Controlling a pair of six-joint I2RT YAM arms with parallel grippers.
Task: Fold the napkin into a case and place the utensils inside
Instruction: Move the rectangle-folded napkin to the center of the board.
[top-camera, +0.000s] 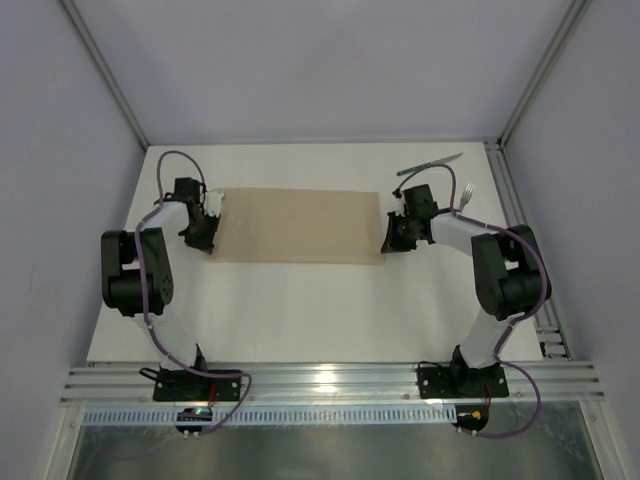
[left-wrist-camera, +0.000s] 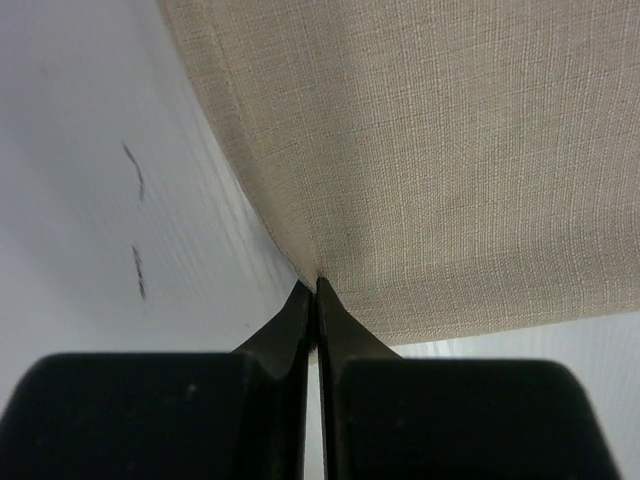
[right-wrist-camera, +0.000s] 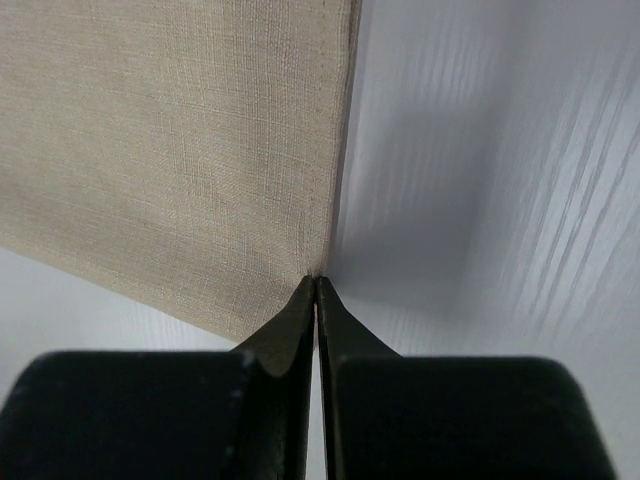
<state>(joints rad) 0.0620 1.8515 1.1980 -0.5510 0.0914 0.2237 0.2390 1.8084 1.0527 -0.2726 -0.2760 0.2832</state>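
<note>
Napkin (top-camera: 300, 225) lies as a wide tan rectangle mid-table, long side running left to right, flat apart from the ends. Can't tell if it's one layer or already doubled. Left gripper (top-camera: 208, 242) is at the cloth's left short edge and right gripper (top-camera: 388, 240) at the right short edge, both nearer the front corners. In the wrist views each pair of jaws is pressed together with the hem of the napkin (left-wrist-camera: 430, 150) pinched at the very tips, same on the right side (right-wrist-camera: 180, 130). The shadow under the right edge suggests that end is raised a little off the table (top-camera: 300, 310). Knife (top-camera: 430, 163) and fork (top-camera: 467, 190) sit at the far right, off the cloth, close to the right arm and untouched. Step in hand reads as sliding the flat napkin toward the front with both ends held, early in the task, no case yet. To do it well: keep both ends low, pull them at the same pace so the napkin slides straight toward the front, and keep light tension across the cloth so the middle doesn't bunch. The pinches are thin, right at the hem, so a jerk could slip the cloth out. Keep the napkin flat until the jaws part. Watch the right arm's sweep near the fork.
</note>
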